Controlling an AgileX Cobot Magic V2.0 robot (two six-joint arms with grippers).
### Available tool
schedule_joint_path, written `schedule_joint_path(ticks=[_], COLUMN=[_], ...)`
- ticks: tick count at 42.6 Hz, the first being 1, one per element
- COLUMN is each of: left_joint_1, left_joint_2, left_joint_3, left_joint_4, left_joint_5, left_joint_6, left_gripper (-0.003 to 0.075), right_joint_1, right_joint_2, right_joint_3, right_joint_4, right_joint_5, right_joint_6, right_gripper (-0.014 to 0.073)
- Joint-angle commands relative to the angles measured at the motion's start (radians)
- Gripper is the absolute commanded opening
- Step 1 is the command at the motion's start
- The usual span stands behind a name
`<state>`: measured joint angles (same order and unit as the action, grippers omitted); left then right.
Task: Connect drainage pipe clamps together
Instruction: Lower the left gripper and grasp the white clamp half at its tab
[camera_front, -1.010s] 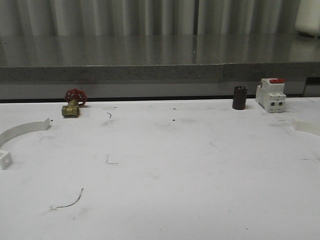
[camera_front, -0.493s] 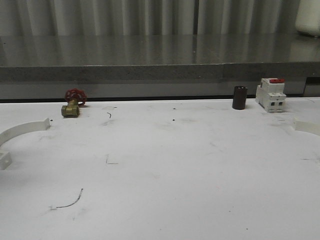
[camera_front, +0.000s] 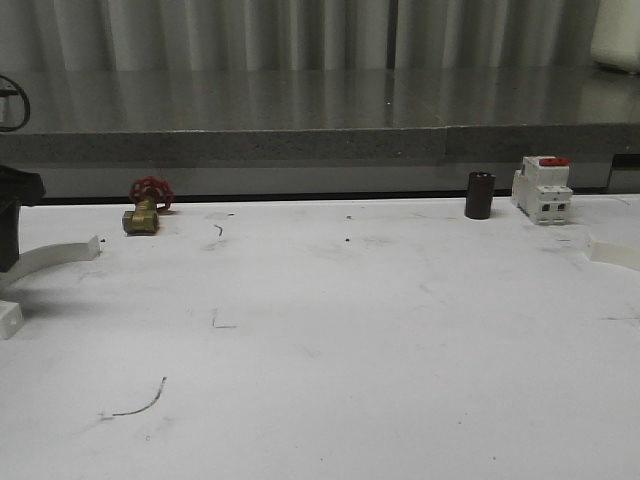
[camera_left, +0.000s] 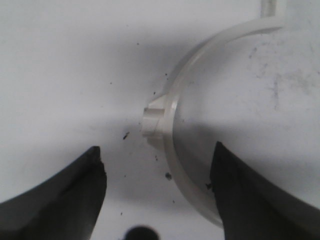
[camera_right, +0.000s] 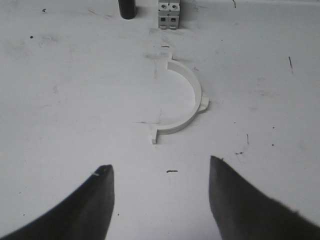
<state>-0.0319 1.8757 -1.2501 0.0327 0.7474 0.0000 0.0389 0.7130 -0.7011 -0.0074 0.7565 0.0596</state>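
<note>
One white half-ring drainage pipe clamp lies at the table's far left, with a square tab at its near end. In the left wrist view my left gripper hovers open over this clamp. The band runs between the dark fingers, close to one of them, without visible contact. The other clamp lies flat on the table ahead of my open right gripper, well clear of its fingertips. In the front view its end shows at the right edge.
A brass valve with a red handwheel stands at the back left. A black cylinder and a white switch with a red top stand at the back right. A dark part of my left arm is at the left edge.
My left arm has come into the front view at the far left edge and casts a shadow over the left clamp. The clamps have not moved.
</note>
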Motion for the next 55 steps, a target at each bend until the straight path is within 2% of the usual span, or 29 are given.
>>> schedule_joint_path(ticks=[1, 15, 49, 52, 55], left_joint_1=[-0.005, -0.005, -0.005, -0.005, -0.005], left_joint_2=[-0.018, 0.008, 0.029, 0.029, 0.029], left_joint_3=[-0.041, -0.041, -0.041, -0.041, -0.041], left_joint_4=[-0.005, -0.038, -0.044, -0.044, -0.044], left_joint_5=[-0.058, -0.141, -0.115, -0.109, -0.102], left_joint_6=[0.0, 0.0, 0.0, 0.0, 0.0], left_gripper=[0.0438, 0.0438, 0.0438, 0.0413, 0.0342], right_joint_1=[-0.005, -0.005, -0.005, -0.005, -0.005], right_joint_2=[0.004, 0.004, 0.004, 0.004, 0.004], right_joint_3=[-0.029, -0.029, -0.029, -0.029, -0.029], right_joint_4=[-0.014, -0.014, -0.014, -0.014, -0.014], right_joint_5=[-0.052, -0.052, -0.052, -0.052, -0.052], right_joint_6=[-0.003, -0.003, -0.003, -0.003, -0.003], right_gripper=[0.0449, 0.0449, 0.0449, 0.0449, 0.0449])
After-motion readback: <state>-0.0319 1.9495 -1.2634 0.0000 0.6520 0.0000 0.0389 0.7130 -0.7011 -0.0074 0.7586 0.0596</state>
